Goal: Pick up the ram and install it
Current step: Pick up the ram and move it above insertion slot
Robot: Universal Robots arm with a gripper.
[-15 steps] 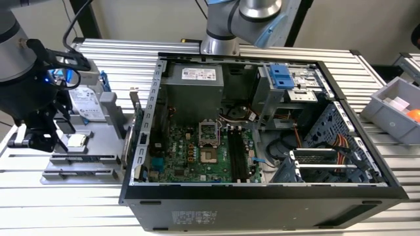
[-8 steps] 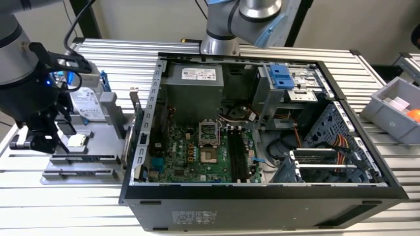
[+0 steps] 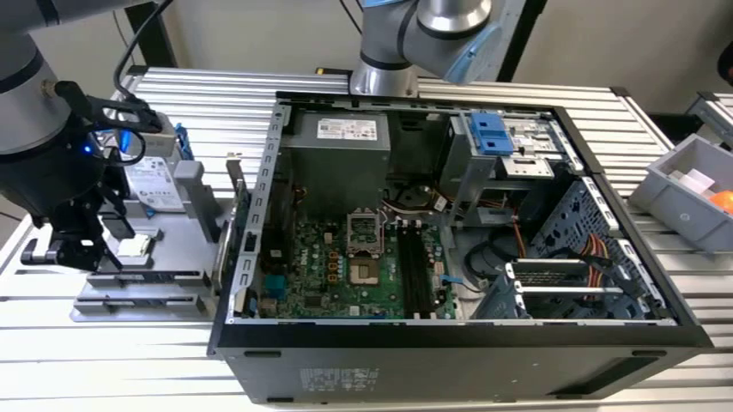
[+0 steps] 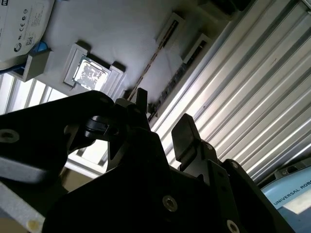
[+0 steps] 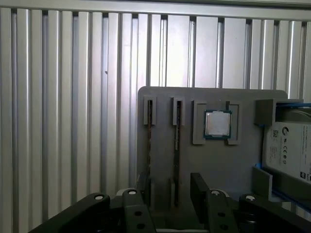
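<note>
Evidently the pick-up is in hand: in the first wrist view the gripper [image 5: 169, 183] hangs over the grey tray [image 5: 218, 165], jaws spread wide and holding nothing. The ram [image 5: 177, 141] stands on edge in its tray slot, in line between them. A sound grasp likely calls for descending squarely and closing on its flat faces.

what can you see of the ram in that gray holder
Two thin dark strips stand on edge in parallel slots of the gray holder: one ram stick and the other ram stick, side by side and apart. The first wrist view sees them edge-on, so chips and colour cannot be told. Raised blocks of the holder grip their ends. The processor chip sits in the next pocket. The open tool hangs over one end of them; it touches neither.
</note>
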